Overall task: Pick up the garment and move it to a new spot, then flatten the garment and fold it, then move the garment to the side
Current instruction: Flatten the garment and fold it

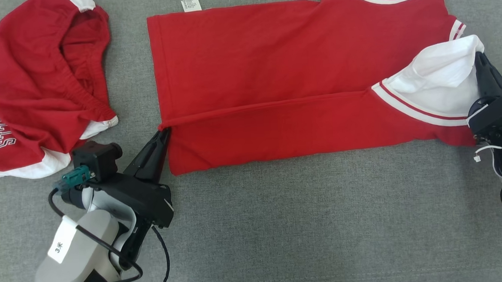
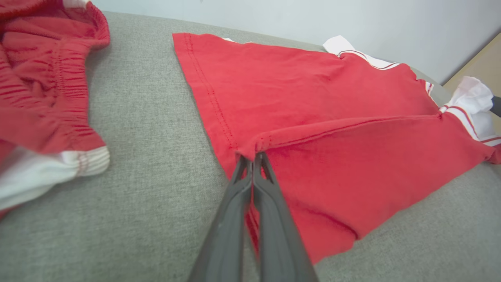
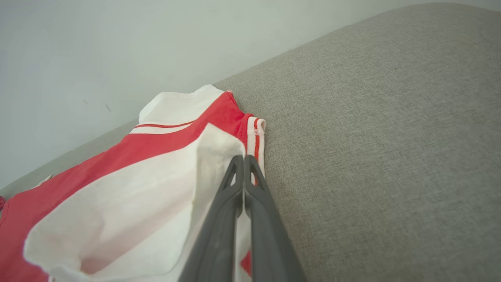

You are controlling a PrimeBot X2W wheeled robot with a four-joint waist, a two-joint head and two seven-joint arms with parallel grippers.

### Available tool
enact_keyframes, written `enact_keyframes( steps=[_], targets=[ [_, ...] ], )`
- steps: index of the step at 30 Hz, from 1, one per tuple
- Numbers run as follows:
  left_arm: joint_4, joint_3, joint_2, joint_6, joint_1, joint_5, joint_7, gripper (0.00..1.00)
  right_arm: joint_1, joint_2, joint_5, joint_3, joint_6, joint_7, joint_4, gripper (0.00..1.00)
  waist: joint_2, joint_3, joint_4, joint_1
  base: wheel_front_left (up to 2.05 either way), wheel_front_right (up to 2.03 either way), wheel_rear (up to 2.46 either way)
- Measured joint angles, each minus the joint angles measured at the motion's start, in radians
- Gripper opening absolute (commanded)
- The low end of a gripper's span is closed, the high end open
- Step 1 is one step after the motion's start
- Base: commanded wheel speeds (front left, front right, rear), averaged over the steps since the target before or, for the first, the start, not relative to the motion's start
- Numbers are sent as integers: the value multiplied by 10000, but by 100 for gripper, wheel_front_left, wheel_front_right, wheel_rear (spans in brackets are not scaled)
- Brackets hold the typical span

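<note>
The garment [image 1: 282, 75] is a red shirt with white, red-striped trim, spread across the grey cushion with its near long edge folded over toward the middle. My left gripper [image 1: 164, 131] is shut on the folded hem corner at the garment's left end; in the left wrist view the gripper [image 2: 253, 156] pinches that red hem [image 2: 270, 141]. My right gripper [image 1: 480, 56] is shut on the white sleeve cloth [image 1: 441, 73] at the right end, which stands lifted. In the right wrist view that gripper [image 3: 243, 157] closes on the same white cloth [image 3: 156, 188].
A second red garment [image 1: 37, 83] with white trim and printed numbers lies crumpled at the far left, seen too in the left wrist view [image 2: 43, 98]. The grey cushion [image 1: 307, 224] stretches bare in front. A pale wall [image 3: 117, 47] rises behind its far edge.
</note>
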Motion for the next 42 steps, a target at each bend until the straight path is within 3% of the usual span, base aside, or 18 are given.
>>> enact_keyframes(
  steps=[12,13,14,15,16,31,42],
  targets=[
    [652,-159,-201,-174,-319,2,109,0,-380,219,-8,322,0,-2,378,0,0,137,-56,-1,0,0,0],
    [721,-167,-238,-178,-386,2,125,11,-457,242,-8,395,0,-4,441,0,-1,155,-72,0,0,0,0],
    [721,-167,-238,-178,-386,2,125,41,-457,242,-8,395,0,-4,441,25,-1,155,-72,0,0,0,0],
    [763,-173,-261,-198,-393,2,125,94,-494,259,-10,418,0,-8,493,73,-1,161,-77,0,0,0,0],
    [817,-182,-286,-253,-394,2,125,100,-519,270,-10,431,0,-15,537,100,-1,163,-81,-1,0,0,0],
    [1283,-88,-303,-339,-236,29,-102,100,-360,405,10,748,0,-410,846,100,-1,-643,-150,-1,0,0,0],
    [1124,268,-161,-144,1188,27,-198,100,819,408,-6,1066,0,-619,433,100,-1,-1701,-328,-2,0,0,0]
  ],
)
